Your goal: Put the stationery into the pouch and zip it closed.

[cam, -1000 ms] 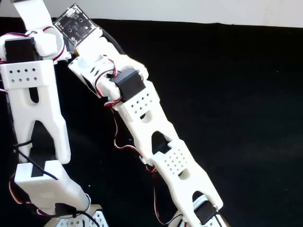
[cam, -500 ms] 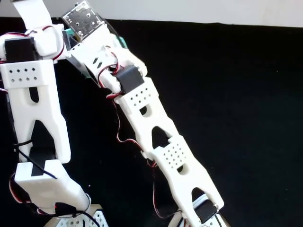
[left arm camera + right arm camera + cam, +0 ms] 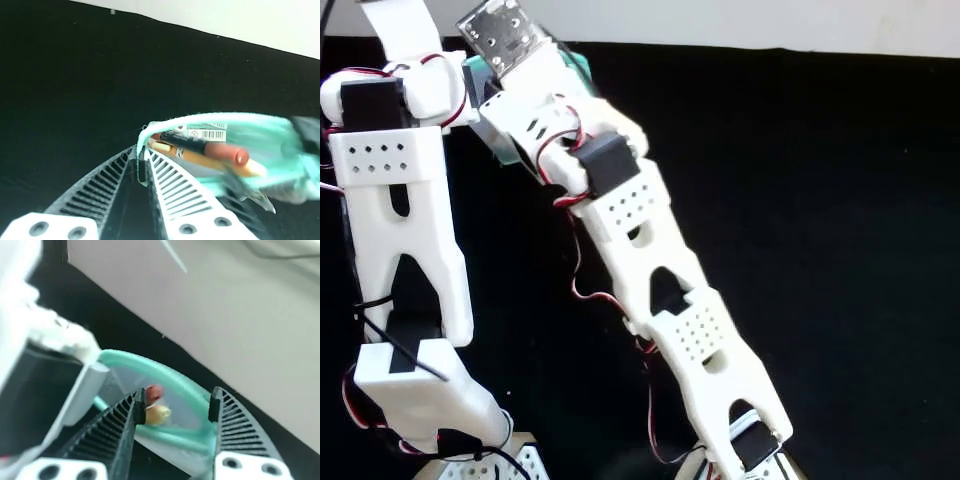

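Note:
A mint-green pouch [image 3: 260,131] with a clear window hangs lifted off the black table. Inside it lie a brown pen [image 3: 205,146] and a yellow pencil [image 3: 250,169], their ends at the open mouth. My left gripper [image 3: 141,151] is shut on the pouch's rim at one end. At the other end, my right gripper [image 3: 175,407] is open, its fingers [image 3: 131,412] either side of the pouch [image 3: 172,385], with the pen tip [image 3: 154,391] showing between them. In the high view a bit of the pouch [image 3: 578,62] peeks out behind the right arm's wrist [image 3: 535,95] at the far left.
The black table cloth [image 3: 820,250] spreads out to the right. A pale wall [image 3: 770,20] runs just behind the table's far edge. The left arm [image 3: 395,220] stands upright close beside the right arm's links [image 3: 660,290].
The right arm's wrist has swung up and farther toward the back edge. The green pouch has come into sight behind it in the high view.

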